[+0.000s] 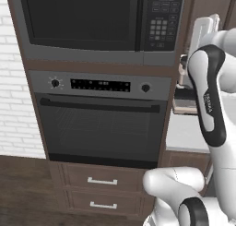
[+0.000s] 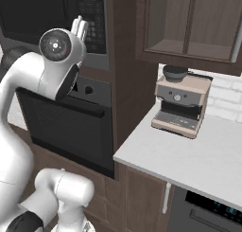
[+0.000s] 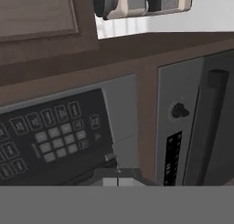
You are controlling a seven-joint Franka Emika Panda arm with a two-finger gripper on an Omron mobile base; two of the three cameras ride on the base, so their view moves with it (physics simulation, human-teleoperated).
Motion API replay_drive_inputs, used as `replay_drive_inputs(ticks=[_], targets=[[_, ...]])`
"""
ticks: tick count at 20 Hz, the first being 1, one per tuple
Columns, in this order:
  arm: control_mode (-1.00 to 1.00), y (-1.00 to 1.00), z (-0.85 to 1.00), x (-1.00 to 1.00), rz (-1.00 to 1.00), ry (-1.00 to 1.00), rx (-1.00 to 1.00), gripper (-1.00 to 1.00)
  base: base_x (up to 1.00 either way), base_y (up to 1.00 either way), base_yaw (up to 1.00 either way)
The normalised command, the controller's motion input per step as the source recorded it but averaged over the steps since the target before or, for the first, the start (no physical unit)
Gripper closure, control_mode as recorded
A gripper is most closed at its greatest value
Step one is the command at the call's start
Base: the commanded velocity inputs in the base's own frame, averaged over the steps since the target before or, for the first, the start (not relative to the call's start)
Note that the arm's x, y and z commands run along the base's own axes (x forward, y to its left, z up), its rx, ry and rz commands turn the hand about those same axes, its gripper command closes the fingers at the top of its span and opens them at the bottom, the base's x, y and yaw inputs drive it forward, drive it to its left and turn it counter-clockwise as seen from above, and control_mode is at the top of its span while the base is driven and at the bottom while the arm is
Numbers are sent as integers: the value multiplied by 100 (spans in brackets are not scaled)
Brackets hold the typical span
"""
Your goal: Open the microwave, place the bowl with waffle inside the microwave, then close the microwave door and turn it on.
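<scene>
Grey-and-black built-in microwave (image 1: pixel 92 24), dark-glass door (image 1: pixel 78 20) closed. Arm's gripper (image 2: pixel 79 26) by its button keypad (image 3: pixel 45 136), jaws together, empty. Risk: closed tips slide off, pressing a wrong key.

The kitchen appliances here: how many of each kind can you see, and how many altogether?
Grey-and-black built-in microwave with button keypad, door shut: 1
Grey wall oven with knobs and long bar handle: 1
Beige espresso machine on the white counter: 1
Dark dishwasher under the white counter: 1
Total: 4
</scene>
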Motion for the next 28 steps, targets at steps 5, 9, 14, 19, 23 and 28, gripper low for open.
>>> replay_drive_inputs(ticks=[5,9,14,19,23,28], targets=[[-100,0,-43,53,1,0,0,100,0,0,0],[-100,0,-17,67,3,0,0,100,0,0,0],[-100,0,-1,67,5,0,0,100,0,0,0],[-100,12,0,52,7,1,0,100,0,0,0],[-100,13,0,39,4,0,0,100,0,0,0],[-100,1,0,41,1,-1,0,100,0,0,0]])
